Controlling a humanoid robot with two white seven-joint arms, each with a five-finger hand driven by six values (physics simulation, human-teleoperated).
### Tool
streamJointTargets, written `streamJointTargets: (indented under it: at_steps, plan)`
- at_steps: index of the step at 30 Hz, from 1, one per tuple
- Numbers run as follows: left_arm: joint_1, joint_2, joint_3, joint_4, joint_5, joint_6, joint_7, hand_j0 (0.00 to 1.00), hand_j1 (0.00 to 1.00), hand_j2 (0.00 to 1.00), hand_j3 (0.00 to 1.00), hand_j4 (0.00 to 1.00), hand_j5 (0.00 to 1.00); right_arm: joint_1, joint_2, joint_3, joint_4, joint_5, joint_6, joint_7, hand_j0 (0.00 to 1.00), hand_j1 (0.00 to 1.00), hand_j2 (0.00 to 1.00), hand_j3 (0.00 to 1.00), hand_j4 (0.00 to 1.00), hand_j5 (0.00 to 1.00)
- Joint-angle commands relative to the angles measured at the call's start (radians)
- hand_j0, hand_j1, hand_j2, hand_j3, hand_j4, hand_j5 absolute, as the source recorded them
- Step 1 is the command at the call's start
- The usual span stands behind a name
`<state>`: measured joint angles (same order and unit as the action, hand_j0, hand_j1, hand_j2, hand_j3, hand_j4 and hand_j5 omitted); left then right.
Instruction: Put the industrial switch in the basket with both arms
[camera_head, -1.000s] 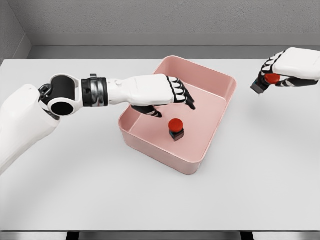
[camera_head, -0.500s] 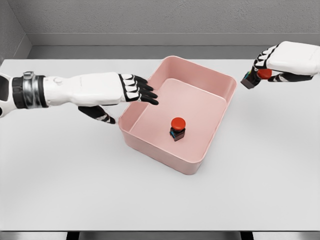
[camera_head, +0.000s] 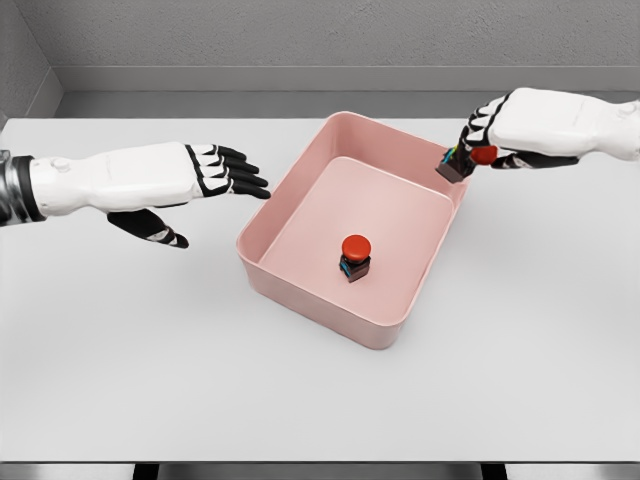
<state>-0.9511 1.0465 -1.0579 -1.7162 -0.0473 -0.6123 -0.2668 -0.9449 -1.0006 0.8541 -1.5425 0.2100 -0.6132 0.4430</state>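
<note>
Pink basket (camera_head: 300, 285) near the middle of the white bench (camera_head: 130, 350). Inside the basket, resting upright on its floor, one industrial switch (camera_head: 354, 257) with red button. Above the basket's far right rim, right robot hand (camera_head: 482, 140) pinching a second industrial switch (camera_head: 466, 160), tilted. Left of the basket, apart from it, left robot hand (camera_head: 205, 180), fingers spread, holding nothing.

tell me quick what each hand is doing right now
Left hand: open, holding nothing, over the table left of the basket.
Right hand: closed on a switch at the basket's far right rim.
</note>
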Motion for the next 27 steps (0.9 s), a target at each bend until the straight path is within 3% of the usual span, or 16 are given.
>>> streamJointTargets:
  at_steps: [1, 19, 21, 23, 25, 27]
  plan:
    - [0.000, 0.000, -0.001, 0.001, 0.007, 0.001, 0.000, 1.00, 1.00, 1.00, 1.00, 1.00, 1.00, 0.000, 0.014, 0.006, -0.008, -0.006, 0.002, -0.001, 0.49, 0.49, 0.49, 0.49, 0.49, 0.49]
    - [-0.002, -0.003, -0.001, 0.004, 0.004, 0.001, 0.000, 1.00, 1.00, 1.00, 1.00, 1.00, 1.00, -0.060, 0.154, 0.080, -0.025, -0.001, 0.002, 0.009, 0.49, 0.49, 0.49, 0.49, 0.49, 0.49]
    - [-0.002, -0.002, -0.001, 0.004, 0.004, 0.001, 0.000, 1.00, 1.00, 1.00, 1.00, 1.00, 1.00, -0.072, 0.169, 0.082, -0.025, 0.002, 0.002, 0.009, 0.58, 0.58, 0.58, 0.58, 0.58, 0.58]
    - [-0.002, -0.002, -0.001, 0.004, 0.004, 0.001, 0.000, 1.00, 1.00, 1.00, 1.00, 1.00, 1.00, -0.072, 0.171, 0.080, -0.025, 0.002, 0.002, 0.006, 0.76, 0.76, 0.76, 0.76, 0.76, 0.76]
    - [-0.002, 0.000, -0.001, 0.004, 0.004, 0.001, 0.000, 1.00, 1.00, 1.00, 1.00, 1.00, 1.00, -0.075, 0.174, 0.080, -0.025, 0.002, 0.002, 0.006, 0.84, 0.84, 0.84, 0.84, 0.84, 0.84]
    - [-0.002, 0.001, -0.001, 0.004, 0.004, 0.001, 0.000, 1.00, 1.00, 1.00, 1.00, 1.00, 1.00, -0.078, 0.172, 0.080, -0.022, 0.002, 0.002, 0.008, 0.85, 0.85, 0.85, 0.85, 0.85, 0.85]
